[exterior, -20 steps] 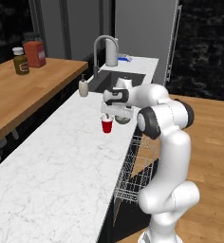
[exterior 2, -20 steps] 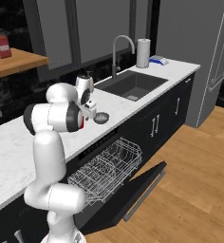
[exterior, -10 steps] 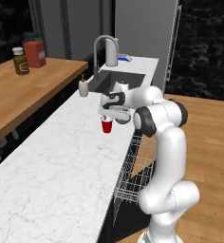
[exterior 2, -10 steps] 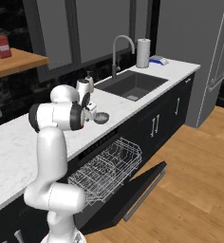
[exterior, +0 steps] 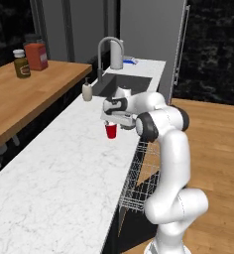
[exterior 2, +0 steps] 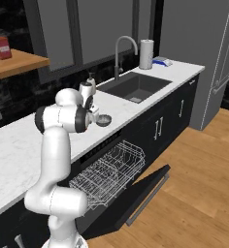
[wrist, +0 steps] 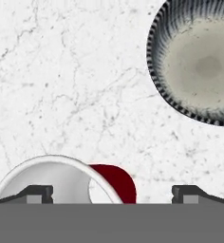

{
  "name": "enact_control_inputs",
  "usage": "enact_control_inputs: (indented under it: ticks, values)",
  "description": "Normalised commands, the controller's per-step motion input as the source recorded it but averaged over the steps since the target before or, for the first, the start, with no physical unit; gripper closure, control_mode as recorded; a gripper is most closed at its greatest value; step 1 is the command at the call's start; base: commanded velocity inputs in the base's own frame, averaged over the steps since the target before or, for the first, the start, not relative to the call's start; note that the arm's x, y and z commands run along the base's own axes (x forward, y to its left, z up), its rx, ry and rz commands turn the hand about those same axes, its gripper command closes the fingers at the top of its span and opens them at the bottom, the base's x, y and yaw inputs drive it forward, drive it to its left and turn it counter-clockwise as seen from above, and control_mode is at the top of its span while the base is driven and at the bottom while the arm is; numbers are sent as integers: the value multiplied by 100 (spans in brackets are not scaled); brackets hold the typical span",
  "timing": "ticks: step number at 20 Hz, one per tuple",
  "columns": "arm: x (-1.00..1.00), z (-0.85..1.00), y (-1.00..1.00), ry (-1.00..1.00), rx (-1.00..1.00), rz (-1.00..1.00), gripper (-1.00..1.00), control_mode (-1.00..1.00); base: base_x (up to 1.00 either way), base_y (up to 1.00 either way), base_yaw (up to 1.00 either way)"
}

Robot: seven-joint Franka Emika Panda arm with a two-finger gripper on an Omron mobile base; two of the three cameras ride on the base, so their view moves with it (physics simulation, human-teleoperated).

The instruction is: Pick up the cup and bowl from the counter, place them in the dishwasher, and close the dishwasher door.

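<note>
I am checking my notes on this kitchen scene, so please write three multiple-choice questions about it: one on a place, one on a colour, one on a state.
1. Where does the cup stand?
A. on the counter
B. in the sink
C. in the rack

2. What colour is the cup's outside?
A. blue
B. red
C. green

3. How is the dishwasher door?
A. shut
B. removed
C. folded down open

Answers: 1 A, it stands on the marble below the gripper. 2 B, its wall is red. 3 C, the door lies open with the wire rack pulled out.

Veined white marble counter (wrist: 61, 71), dull metallic ribbed bowl (wrist: 199, 61) — smooth red plastic-looking cup (wrist: 115, 182)
</note>
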Motion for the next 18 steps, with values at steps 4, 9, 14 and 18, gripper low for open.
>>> enact_control_inputs:
  ticks: [4, 9, 14, 18]
  values:
    - [-15, -9, 0, 0, 0, 0, 100, -100, 0, 0, 0]
    - [-33, -1, -20, 0, 0, -3, 100, -100, 0, 0, 0]
    - [-38, -3, -39, 0, 0, -6, 100, -100, 0, 0, 0]
    - [-56, 0, -49, 0, 3, -7, 100, -100, 0, 0, 0]
